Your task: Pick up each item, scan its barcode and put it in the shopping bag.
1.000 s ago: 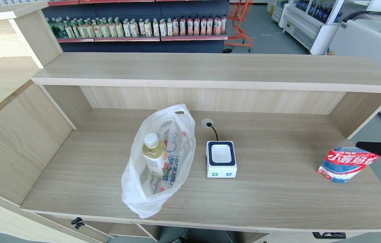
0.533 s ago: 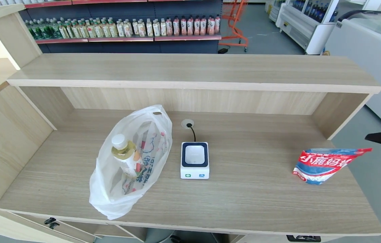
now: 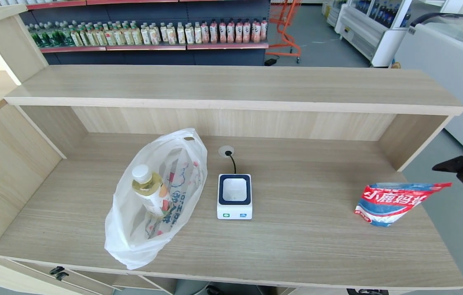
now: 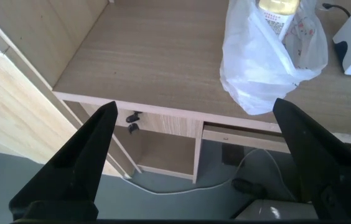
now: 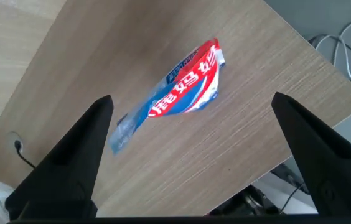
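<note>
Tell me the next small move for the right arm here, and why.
Probably lower the right gripper onto the snack pouch and close on it. The pouch lies loose at the counter's right end, outside the shopping bag, which already holds a bottle. The right gripper is open and the wrist view frames the pouch between its fingers.

bottle [image 3: 149, 192] in shopping bag [image 3: 131, 248], scanner [image 3: 234, 196] just right, pouch [image 3: 391, 200] far right

large white characters on red pouch [image 3: 393, 202] band
</note>
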`<state>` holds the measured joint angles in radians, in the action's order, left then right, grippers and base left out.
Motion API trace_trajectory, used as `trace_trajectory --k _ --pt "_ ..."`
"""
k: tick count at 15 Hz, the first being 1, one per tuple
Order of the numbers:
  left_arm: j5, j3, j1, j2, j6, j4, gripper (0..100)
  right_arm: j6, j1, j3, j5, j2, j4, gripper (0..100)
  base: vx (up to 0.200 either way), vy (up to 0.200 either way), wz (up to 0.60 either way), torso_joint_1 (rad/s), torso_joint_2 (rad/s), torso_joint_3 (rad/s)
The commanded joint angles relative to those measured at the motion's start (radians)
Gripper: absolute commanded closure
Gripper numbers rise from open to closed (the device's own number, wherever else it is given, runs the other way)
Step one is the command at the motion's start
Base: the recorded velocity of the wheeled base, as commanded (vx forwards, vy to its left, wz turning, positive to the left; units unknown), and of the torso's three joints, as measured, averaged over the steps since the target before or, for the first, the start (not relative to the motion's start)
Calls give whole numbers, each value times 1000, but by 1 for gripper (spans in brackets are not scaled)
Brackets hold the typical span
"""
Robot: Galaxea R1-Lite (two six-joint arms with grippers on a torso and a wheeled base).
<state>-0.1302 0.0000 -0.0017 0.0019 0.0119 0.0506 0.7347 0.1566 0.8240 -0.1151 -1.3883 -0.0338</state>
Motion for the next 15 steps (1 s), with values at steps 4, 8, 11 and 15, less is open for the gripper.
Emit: trace_trajectory --k 4,8,11,15 --pt "0 0 0 0 0 0 0 23 -2 7 -3 -244 63 0 0 0 0 0 0 0" --pt "0 0 0 0 0 0 0 -12 -37 6 -8 -393 193 0 0 0 0 0 0 0" --pt "0 0 0 0 0 0 0 -43 -54 12 -9 -440 242 100 0 0 0 0 0 0" --pt "0 0 0 0 0 0 0 -170 -65 1 -67 -448 242 100 0 0 0 0 0 0"
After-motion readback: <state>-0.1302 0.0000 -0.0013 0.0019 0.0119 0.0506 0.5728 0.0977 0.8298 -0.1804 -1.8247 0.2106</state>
